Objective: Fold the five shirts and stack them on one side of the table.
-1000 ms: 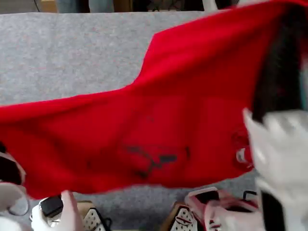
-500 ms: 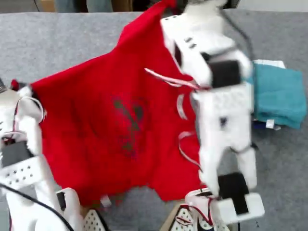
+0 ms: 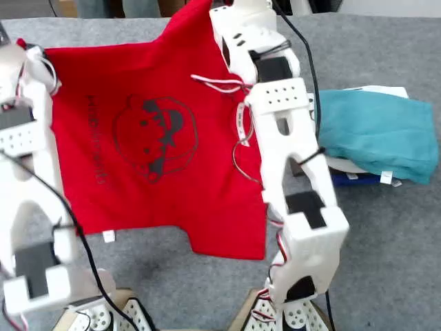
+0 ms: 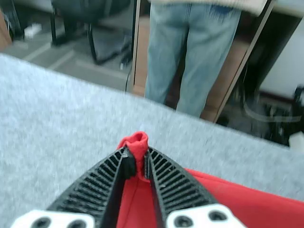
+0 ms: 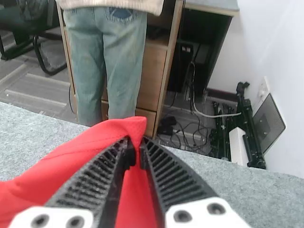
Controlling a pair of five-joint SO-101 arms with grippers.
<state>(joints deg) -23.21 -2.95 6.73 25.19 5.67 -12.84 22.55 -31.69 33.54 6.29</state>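
Both grippers held the red shirt [image 3: 158, 152] by its far edge.
The left gripper [image 4: 136, 159] and right gripper [image 5: 134, 152] were each clamped on a far corner; it lay spread print-up on the table [image 3: 386, 262], with a folded teal shirt [image 3: 375, 134] beside the right arm.

high: fixed, above the arm bases, looks steeply down over tabletop [image 3: 386, 83], mid range | left wrist: close behind left tool [image 4: 137, 156], sights along it past far tabletop edge into room | right wrist: same, behind right tool [image 5: 134, 145] | shared by all: red shirt [image 3: 151, 179], grey tabletop
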